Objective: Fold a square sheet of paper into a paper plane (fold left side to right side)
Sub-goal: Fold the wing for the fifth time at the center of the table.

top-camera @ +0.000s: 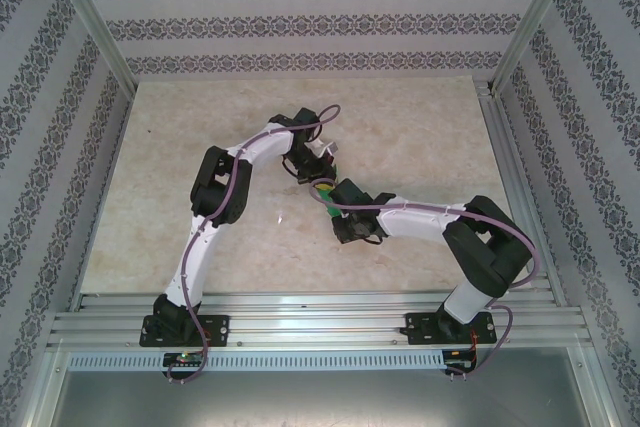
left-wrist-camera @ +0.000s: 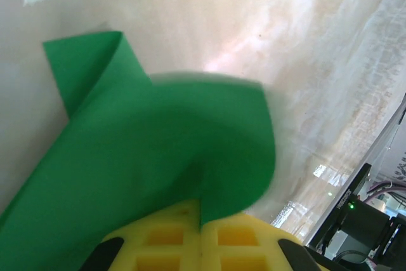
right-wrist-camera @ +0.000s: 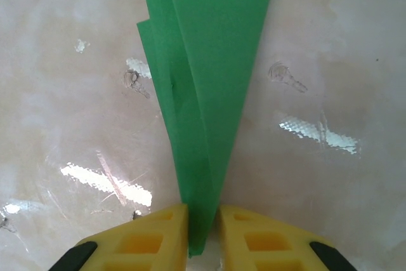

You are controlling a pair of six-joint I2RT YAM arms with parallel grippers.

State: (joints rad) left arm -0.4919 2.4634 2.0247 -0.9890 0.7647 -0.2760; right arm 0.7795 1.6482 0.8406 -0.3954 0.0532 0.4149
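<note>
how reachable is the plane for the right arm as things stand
Looks reachable, yes: the tip of the plane sits between the pads of the right pincer, with nothing blocking it.

Patterned wallpaper walls (top-camera: 300,17); beige marble-look tabletop (top-camera: 420,137); aluminium frame posts (top-camera: 90,17); glare patches (right-wrist-camera: 108,185).

The left gripper (left-wrist-camera: 200,226) sits at the near edge. Its two yellow, grid-moulded pads (left-wrist-camera: 165,239) are pressed together with no gap, pinching the paper plane (left-wrist-camera: 158,150), made of thin bright-green paper, at their seam. From the pinch a broad band of paper runs far and left to an upturned, square-cut corner. Its right part bulges into a blurred, rounded curl. Beyond lies the pale marbled tabletop (left-wrist-camera: 317,61), with a bright glare streak at far left. A black device with a small green light (left-wrist-camera: 355,211) stands at near right.
</note>
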